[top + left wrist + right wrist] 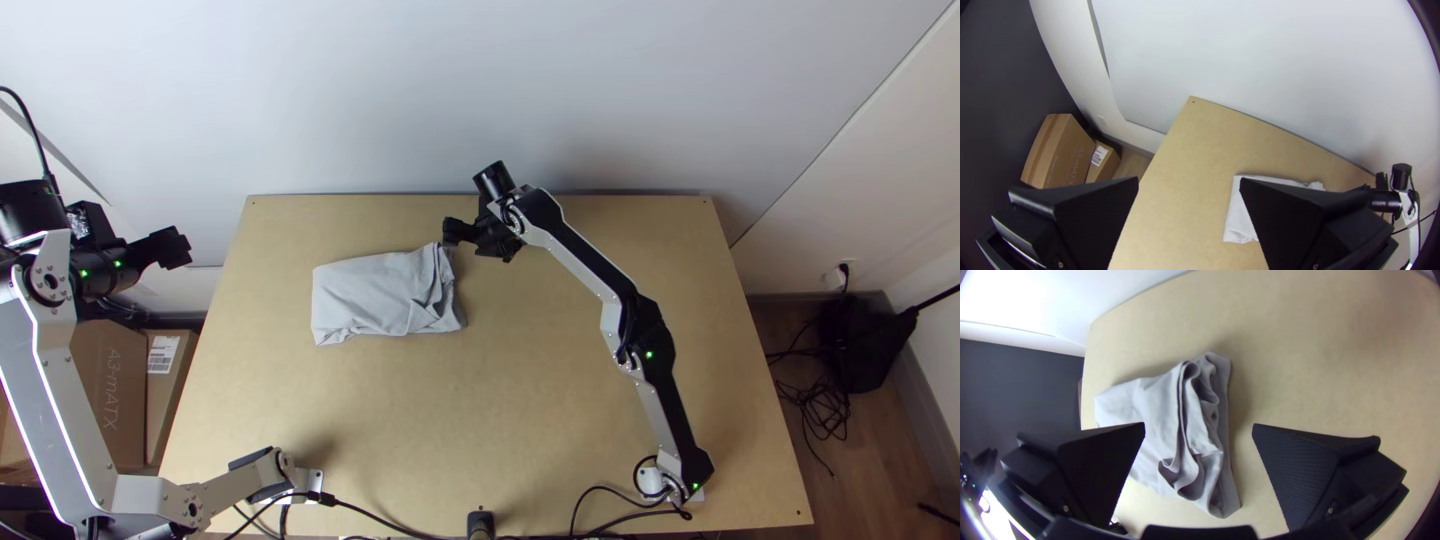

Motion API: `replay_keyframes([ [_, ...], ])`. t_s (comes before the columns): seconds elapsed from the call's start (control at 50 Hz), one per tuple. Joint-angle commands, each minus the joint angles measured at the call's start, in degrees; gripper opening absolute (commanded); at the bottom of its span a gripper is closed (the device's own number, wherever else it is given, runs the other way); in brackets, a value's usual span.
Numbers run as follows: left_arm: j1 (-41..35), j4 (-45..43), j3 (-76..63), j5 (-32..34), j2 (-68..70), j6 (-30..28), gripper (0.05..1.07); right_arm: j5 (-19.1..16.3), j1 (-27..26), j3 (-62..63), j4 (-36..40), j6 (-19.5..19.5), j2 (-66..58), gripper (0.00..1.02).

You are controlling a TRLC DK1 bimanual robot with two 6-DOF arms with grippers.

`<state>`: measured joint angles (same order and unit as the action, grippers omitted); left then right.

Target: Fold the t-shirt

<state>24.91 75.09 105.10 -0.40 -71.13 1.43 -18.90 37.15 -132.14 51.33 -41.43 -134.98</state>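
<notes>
We are seeing the right end effector (1199, 424) spreading wide, holding nothing, near the t-shirt's (370, 292) rumpled end. The t-shirt is lying loosely folded on the counter (550, 400), its long axis running from that end toward the left end effector (1189, 178), hanging well apart, wide and empty. We are judging the right one nearer.

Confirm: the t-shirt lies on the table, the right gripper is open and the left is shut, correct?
No, the left gripper is open: the left wrist view shows its fingers apart. The t-shirt lies on the table, and the right gripper is open.
</notes>
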Motion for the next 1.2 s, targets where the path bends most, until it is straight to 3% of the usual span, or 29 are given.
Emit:
replay_keyframes([
  [0.0, 0.67, -0.38, 0.11, 0.67, -0.50, -1.17, 1.03, -4.92, -0.85, -0.67, -0.35, -2.95, -4.77, 0.98],
  [0.16, 0.67, -0.29, -0.33, 0.67, -0.50, -1.17, 1.03, -12.57, -1.46, -0.93, -2.99, -2.78, -6.53, 0.98],
  [0.66, 0.58, -0.21, -0.07, 0.67, -0.32, -0.55, 1.03, -13.89, 3.55, -0.93, -7.65, -2.25, -11.89, 0.98],
  [0.76, 0.67, -0.03, -0.07, 0.67, -0.15, -0.55, 1.03, -13.98, 4.51, -0.84, -7.56, -1.72, -12.24, 0.78],
  [0.9, 0.76, 0.06, 0.02, 0.67, 0.12, -0.64, 1.03, -13.89, 4.25, 0.48, -7.03, 0.91, -11.18, 0.03],
  [1.18, 0.76, -0.03, -0.42, 0.67, 0.12, -0.82, 1.03, -13.62, -5.59, 10.32, -6.16, 4.87, -3.45, 0.02],
])
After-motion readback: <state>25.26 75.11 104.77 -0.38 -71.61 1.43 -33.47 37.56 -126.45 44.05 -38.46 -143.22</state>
